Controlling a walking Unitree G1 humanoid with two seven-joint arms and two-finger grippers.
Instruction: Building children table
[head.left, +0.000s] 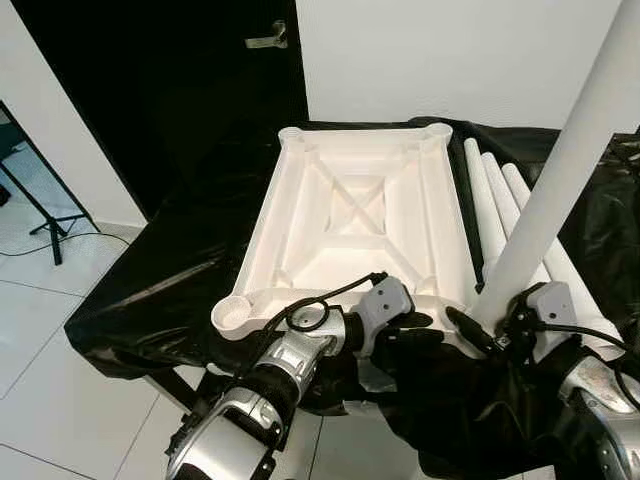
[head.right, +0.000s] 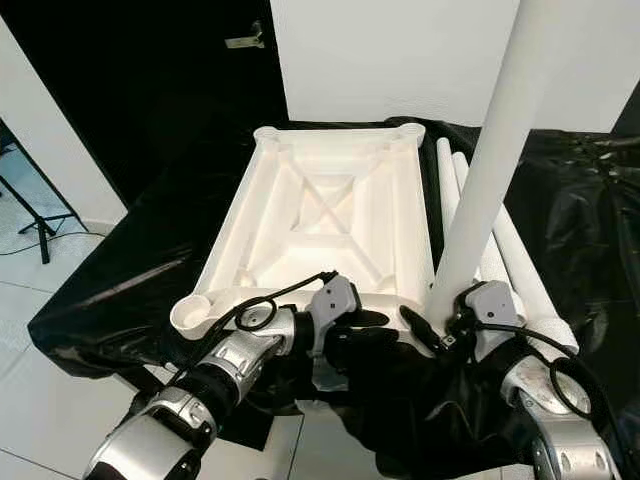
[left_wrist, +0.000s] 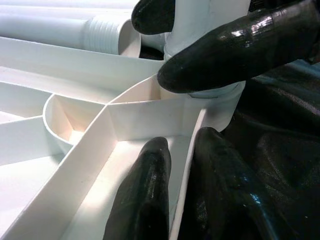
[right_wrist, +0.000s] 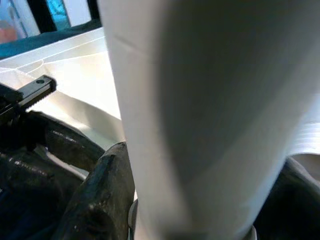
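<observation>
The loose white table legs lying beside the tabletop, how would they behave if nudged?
The spare legs are smooth round tubes, so they would probably roll. They look hollow plastic, likely light and stiff. The crinkled black sheet under them may slow that rolling a little.

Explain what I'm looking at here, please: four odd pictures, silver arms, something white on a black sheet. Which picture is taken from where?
This is a humanoid robot putting together a children's table. The two wide pictures come from cameras in its head, looking down at its own silver arms. The two close-ups come from cameras on its wrists.

On the black sheet lies the white tabletop, upside down, so you see its ribs and the round sockets at its corners. Beside it lie three spare legs.

The right tool grips a fourth leg, standing it upright in the near corner socket. The right wrist picture shows that leg up close.

The left tool reaches to the same corner, its black fingers resting on the tabletop's edge, perhaps to steady it.
</observation>
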